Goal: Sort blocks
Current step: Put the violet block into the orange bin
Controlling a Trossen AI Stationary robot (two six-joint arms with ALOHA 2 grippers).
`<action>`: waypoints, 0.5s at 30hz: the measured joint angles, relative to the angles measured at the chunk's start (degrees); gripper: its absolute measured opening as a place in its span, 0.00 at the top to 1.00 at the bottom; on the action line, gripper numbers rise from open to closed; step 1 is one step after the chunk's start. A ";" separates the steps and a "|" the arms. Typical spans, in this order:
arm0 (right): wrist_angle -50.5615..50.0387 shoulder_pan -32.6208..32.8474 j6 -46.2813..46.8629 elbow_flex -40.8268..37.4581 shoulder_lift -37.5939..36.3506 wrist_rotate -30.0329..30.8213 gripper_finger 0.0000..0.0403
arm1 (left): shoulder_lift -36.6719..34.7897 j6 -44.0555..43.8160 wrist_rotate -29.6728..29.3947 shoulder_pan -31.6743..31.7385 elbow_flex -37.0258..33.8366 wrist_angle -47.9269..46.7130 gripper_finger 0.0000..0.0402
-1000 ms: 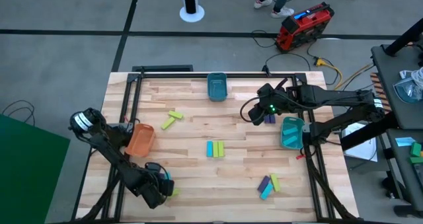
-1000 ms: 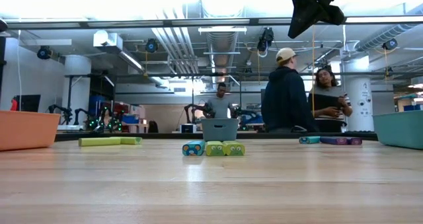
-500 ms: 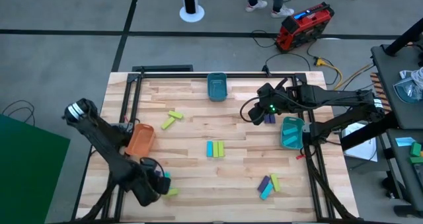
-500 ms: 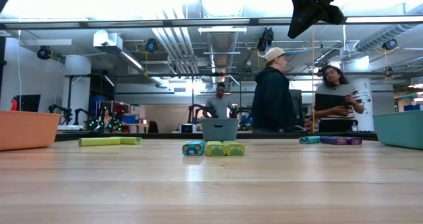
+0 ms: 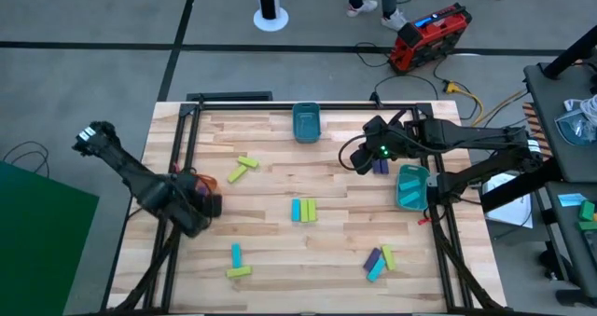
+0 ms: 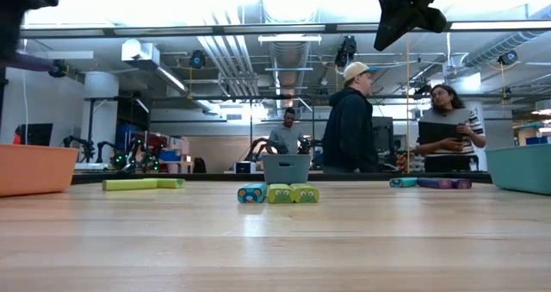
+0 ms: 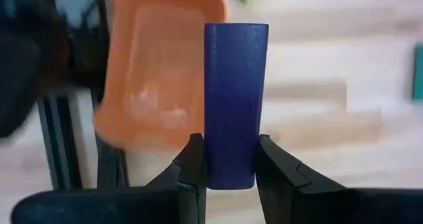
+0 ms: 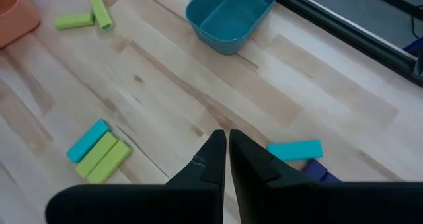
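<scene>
Now | your left gripper (image 7: 230,161) – clamped on 1 purple block (image 7: 235,102) (over orange bin (image 7: 155,78)) | right gripper (image 8: 227,145) – jaws together, idle

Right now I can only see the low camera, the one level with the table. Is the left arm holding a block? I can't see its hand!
Observer: Yes. The left gripper is shut on a purple block, which sticks out straight past its fingers.
Operator: Where is it?
Observer: At the orange bin near the table's left edge. From above, the gripper hides most of that bin.
Operator: What about the other arm?
Observer: The right gripper is shut with nothing in it. It hangs above bare wood, close to a cyan block.
</scene>
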 joint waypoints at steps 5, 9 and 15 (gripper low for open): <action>1.15 -0.53 0.02 0.00 0.00 0.00 0.97 | -4.56 4.02 -1.08 5.55 -7.31 2.40 0.83; 1.15 -1.16 0.46 0.00 0.00 -0.02 0.97 | -8.63 4.08 -0.19 7.88 -14.20 5.99 0.83; 1.16 -2.74 1.01 0.00 0.00 -0.02 0.97 | -11.80 4.15 -2.60 9.13 -16.07 6.48 0.83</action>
